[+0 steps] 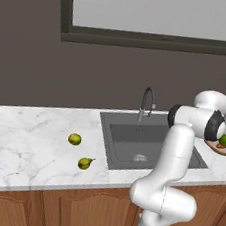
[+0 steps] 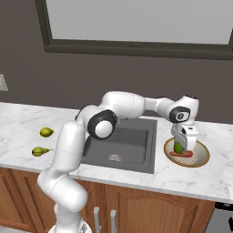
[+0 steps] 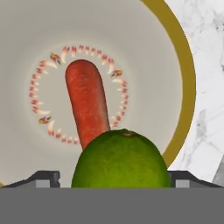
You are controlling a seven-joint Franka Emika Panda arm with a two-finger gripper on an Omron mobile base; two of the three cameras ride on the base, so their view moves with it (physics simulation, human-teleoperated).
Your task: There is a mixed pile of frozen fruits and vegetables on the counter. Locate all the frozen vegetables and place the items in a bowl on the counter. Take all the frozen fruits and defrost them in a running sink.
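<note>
Take the sink point(image 2: 123, 145) as your landmark. Well to its left, on the counter point(image 1: 26, 139), you still have the two fruits to deal with: the dull yellow-green ball point(image 1: 74, 139) and, nearer the counter's front edge, the pear point(image 1: 84, 163); they lie apart, untouched, awaiting the basin. Just right of the sink sits the bowl point(image 2: 203, 158), with the carrot point(image 3: 87, 105) lying flat across its pale inside. Your gripper point(image 2: 183, 144) hangs over that bowl with the bright green ball point(image 3: 120, 159) between its fingers point(image 3: 43, 178). They look spread to either side of the ball, likely letting it go, though you cannot tell for sure whether they pinch it. My judgement: the vegetable half is nearly done
</note>
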